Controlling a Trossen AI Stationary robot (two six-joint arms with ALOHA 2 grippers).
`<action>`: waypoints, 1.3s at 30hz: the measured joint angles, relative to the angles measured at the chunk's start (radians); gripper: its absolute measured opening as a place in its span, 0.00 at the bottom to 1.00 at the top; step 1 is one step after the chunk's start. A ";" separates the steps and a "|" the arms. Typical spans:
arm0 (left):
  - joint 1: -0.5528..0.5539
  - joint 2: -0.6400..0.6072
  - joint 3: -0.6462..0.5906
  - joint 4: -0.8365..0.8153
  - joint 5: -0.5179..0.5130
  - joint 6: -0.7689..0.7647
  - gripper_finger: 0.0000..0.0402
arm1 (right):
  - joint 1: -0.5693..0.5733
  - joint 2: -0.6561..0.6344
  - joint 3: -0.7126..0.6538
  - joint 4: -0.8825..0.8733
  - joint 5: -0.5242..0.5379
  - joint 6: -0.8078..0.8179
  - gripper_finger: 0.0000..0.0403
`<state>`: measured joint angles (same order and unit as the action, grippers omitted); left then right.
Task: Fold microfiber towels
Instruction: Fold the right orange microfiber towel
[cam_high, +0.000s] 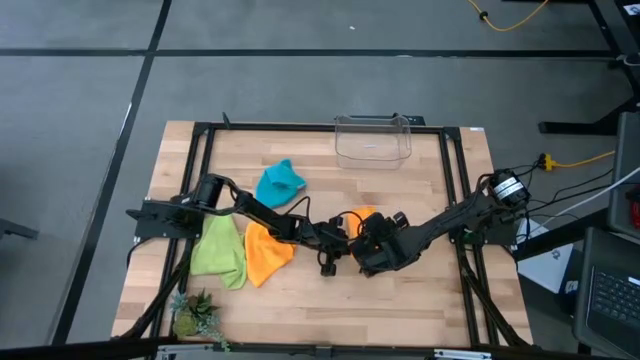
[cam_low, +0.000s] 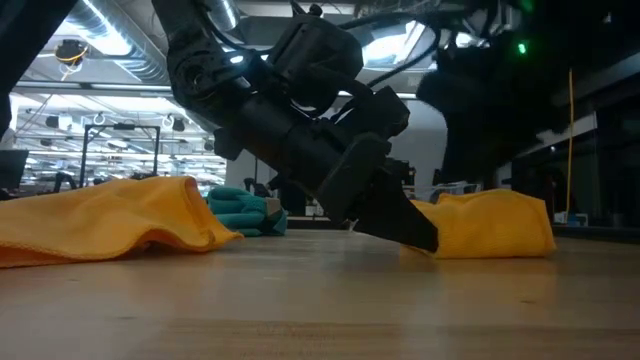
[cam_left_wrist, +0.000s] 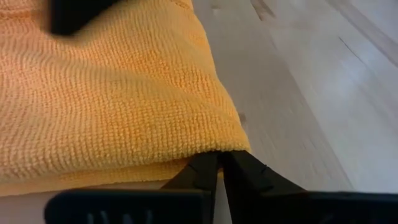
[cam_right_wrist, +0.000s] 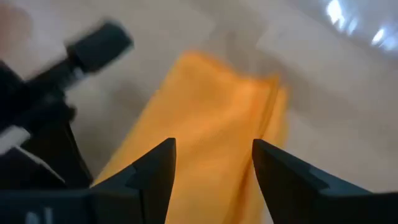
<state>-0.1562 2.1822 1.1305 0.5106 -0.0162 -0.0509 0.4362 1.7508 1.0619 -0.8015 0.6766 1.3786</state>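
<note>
high: both grippers meet mid-table over orange towel (cam_high: 362, 218); second orange towel (cam_high: 266, 254), green towel (cam_high: 218, 252), blue towel (cam_high: 280, 183) to the left; open wood in front | low: soft, light, limp | left wrist: left gripper (cam_left_wrist: 219, 163) pinched shut on orange towel's corner | right wrist: right gripper (cam_right_wrist: 214, 152) spread, empty, above folded edge; take corners

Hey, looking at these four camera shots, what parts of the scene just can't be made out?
- High view: most of the orange towel being folded, covered by both grippers meeting over it.
- Low view: the lime green towel, behind the other orange towel.
- Left wrist view: whether the left gripper pinches the towel's edge, hidden under its fold.
</note>
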 joint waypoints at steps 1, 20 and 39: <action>0.000 0.000 0.000 0.000 0.000 0.000 0.04 | 0.000 0.000 -0.024 0.030 -0.014 0.002 0.53; 0.019 -0.148 -0.001 -0.207 -0.026 -0.108 0.11 | -0.006 -0.004 -0.290 0.325 -0.033 0.079 0.53; 0.118 -0.265 0.009 -0.254 0.089 -0.158 0.13 | 0.077 -0.157 0.036 -0.457 0.086 0.083 0.53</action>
<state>-0.0386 1.9175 1.1396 0.2565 0.0726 -0.2089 0.5130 1.5934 1.0984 -1.2583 0.7624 1.4617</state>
